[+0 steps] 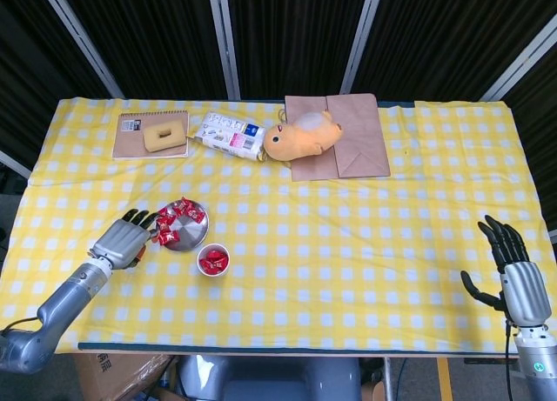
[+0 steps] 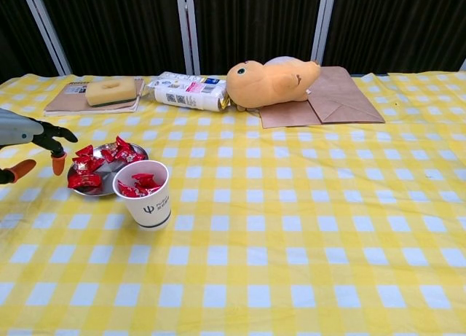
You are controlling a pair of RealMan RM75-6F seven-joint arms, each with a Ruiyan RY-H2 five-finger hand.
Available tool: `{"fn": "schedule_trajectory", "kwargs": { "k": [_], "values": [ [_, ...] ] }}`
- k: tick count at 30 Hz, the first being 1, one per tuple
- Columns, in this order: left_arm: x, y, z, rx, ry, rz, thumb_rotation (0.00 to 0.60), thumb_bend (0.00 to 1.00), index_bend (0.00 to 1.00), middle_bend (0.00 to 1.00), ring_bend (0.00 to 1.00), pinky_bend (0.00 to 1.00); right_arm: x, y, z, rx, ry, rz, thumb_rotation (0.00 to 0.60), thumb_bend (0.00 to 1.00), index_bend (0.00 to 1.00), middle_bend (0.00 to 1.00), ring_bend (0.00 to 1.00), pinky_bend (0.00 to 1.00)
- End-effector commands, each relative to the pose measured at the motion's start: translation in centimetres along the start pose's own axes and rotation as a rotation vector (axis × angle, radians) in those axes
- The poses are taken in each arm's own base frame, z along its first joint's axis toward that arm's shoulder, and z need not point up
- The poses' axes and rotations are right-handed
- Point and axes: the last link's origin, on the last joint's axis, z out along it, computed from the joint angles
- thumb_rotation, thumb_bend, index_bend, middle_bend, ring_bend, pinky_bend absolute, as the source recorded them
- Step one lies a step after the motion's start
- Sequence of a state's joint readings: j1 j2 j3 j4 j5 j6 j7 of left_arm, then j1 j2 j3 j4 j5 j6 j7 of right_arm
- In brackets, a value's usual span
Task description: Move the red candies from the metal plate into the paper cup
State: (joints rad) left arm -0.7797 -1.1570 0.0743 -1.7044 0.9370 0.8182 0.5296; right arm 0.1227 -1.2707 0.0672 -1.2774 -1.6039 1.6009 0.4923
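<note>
A round metal plate (image 1: 192, 237) (image 2: 105, 181) holds several red candies (image 1: 177, 220) (image 2: 98, 161). Right in front of it stands a white paper cup (image 1: 213, 259) (image 2: 144, 195) with red candies inside. My left hand (image 1: 122, 241) (image 2: 25, 138) hovers just left of the plate, fingers apart and holding nothing. Far off at the table's right front edge my right hand (image 1: 513, 271) stands with its fingers spread, holding nothing; the chest view does not show it.
At the back of the yellow checked table lie a notebook with a yellow sponge (image 1: 162, 137) (image 2: 111, 90), a white packet (image 1: 230, 135) (image 2: 188, 92), an orange plush toy (image 1: 300, 136) (image 2: 269, 81) and a brown paper bag (image 1: 348, 144) (image 2: 331, 95).
</note>
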Motion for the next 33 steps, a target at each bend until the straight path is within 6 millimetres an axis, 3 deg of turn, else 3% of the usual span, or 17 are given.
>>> {"fn": "schedule_trajectory", "kwargs": {
  "k": [1, 11, 33],
  "values": [
    [-0.3, -0.1, 0.3, 0.007, -0.006, -0.008, 0.6, 0.75, 0.32, 0.0, 0.0, 0.0, 0.0, 0.0, 0.0, -0.001, 0.0, 0.0, 0.6, 0.42, 0.0, 0.0, 0.0, 0.0],
    [-1.0, 0.0, 1.8, 0.028, -0.013, -0.026, 0.6, 0.75, 0.32, 0.0, 0.0, 0.0, 0.0, 0.0, 0.0, 0.002, -0.001, 0.0, 0.6, 0.42, 0.0, 0.0, 0.0, 0.0],
    [-0.9, 3.0, 4.1, 0.0, -0.002, -0.033, 0.6, 0.75, 0.31, 0.0, 0.0, 0.0, 0.1, -0.1, 0.0, 0.007, 0.004, 0.006, 0.6, 0.42, 0.0, 0.0, 0.0, 0.0]
  ]
}}
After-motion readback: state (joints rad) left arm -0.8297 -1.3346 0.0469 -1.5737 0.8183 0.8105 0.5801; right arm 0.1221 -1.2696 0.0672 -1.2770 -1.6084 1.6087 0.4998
